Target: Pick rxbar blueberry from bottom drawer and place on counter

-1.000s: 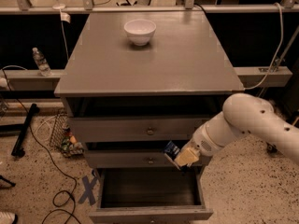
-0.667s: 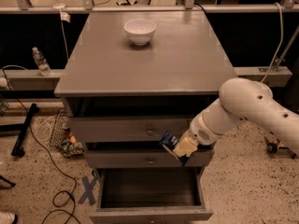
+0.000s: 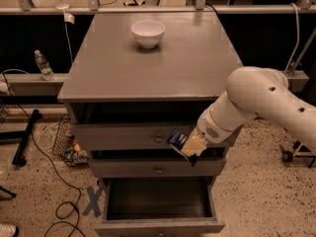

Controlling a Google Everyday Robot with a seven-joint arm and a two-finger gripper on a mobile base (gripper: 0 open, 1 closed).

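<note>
bottom drawer (image 3: 158, 226): nearest to the camera, pulled wide open, its dark inside showing nothing that can be made out.
floor (image 3: 256, 196): speckled, with a blue tape cross (image 3: 94, 201) just left of the open drawer and a black cable (image 3: 59, 211) looping beside it.
gripper (image 3: 191, 149): hangs in front of the cabinet's right side, above the open drawer, level with the gap between the two upper drawers – its pale fingers are clamped on the bar.
rxbar blueberry (image 3: 176, 138): held in the air at the gripper's tip, tilted, dark wrapper with light lettering, overlapping the top drawer's front; clear of the bottom drawer and below the counter.
arm (image 3: 256, 95): thick and white, reaching in from the right edge and bending down to the gripper.
middle drawer (image 3: 143, 168): pushed in, small round knob at its centre.
top drawer (image 3: 118, 136): slightly ajar, a dark gap above it.
counter (image 3: 163, 68): broad grey top – the bar is not on it.
white bowl (image 3: 148, 32): upright near the counter's far edge, well apart from the gripper.
water bottle (image 3: 43, 65): stands on a ledge to the far left.
</note>
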